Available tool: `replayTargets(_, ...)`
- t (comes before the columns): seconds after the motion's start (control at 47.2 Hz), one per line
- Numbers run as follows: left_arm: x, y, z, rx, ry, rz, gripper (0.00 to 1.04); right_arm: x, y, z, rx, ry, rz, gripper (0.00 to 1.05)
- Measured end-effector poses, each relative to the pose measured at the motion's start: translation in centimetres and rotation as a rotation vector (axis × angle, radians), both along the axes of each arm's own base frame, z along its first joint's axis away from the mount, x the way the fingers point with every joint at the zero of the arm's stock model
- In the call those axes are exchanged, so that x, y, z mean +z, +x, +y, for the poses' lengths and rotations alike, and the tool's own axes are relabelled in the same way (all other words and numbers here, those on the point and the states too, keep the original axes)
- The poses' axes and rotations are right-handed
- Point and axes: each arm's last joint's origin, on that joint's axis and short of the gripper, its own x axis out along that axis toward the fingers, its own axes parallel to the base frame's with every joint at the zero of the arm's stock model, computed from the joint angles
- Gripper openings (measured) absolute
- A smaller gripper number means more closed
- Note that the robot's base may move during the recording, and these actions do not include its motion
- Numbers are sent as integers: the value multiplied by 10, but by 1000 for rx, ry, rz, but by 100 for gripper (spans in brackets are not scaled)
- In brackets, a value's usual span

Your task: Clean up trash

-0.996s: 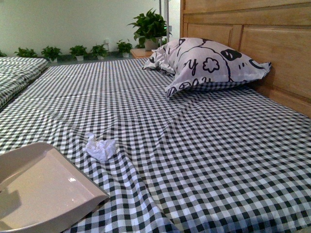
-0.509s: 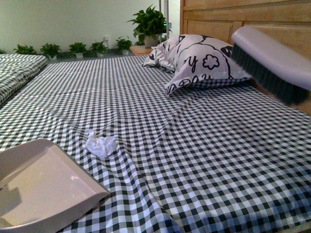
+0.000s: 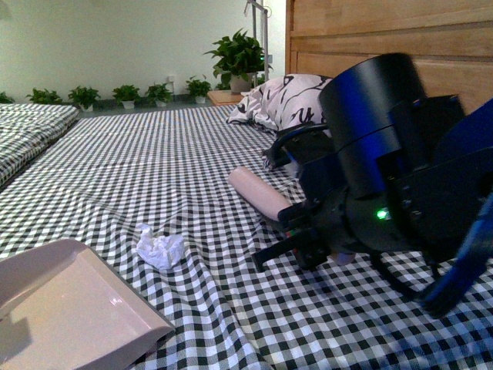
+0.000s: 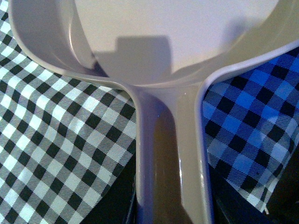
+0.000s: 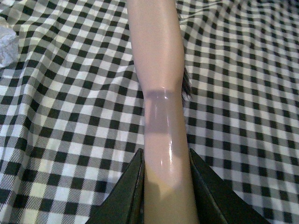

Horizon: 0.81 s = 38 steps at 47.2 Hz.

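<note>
Pillow (image 3: 289, 100) half behind right arm (image 3: 385, 185)

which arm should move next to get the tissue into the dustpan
Right. Its gripper holds the brush beyond the tissue, likely able to sweep it toward the dustpan, which the left gripper holds beside it.

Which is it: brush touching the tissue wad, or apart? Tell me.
Apart. The front view shows checked sheet between the brush and the tissue wad.

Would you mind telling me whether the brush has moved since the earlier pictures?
Yes. The brush has come down from in front of the headboard toward the tissue wad.
</note>
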Motion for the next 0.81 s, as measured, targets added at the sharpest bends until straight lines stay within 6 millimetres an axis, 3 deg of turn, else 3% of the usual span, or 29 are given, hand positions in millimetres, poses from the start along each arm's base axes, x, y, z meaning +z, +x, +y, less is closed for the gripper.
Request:
replayTargets(0.36,0,0,0,-1,0,0,26,-23,12,33,14,13,48,23)
replayTargets(0.593,0,0,0,-1,1,0,26,-29,-5,53,97,58,116,23)
replayTargets(0.805,0,0,0,-1,1,-1,26,-37,-24,54,221,99,269,23)
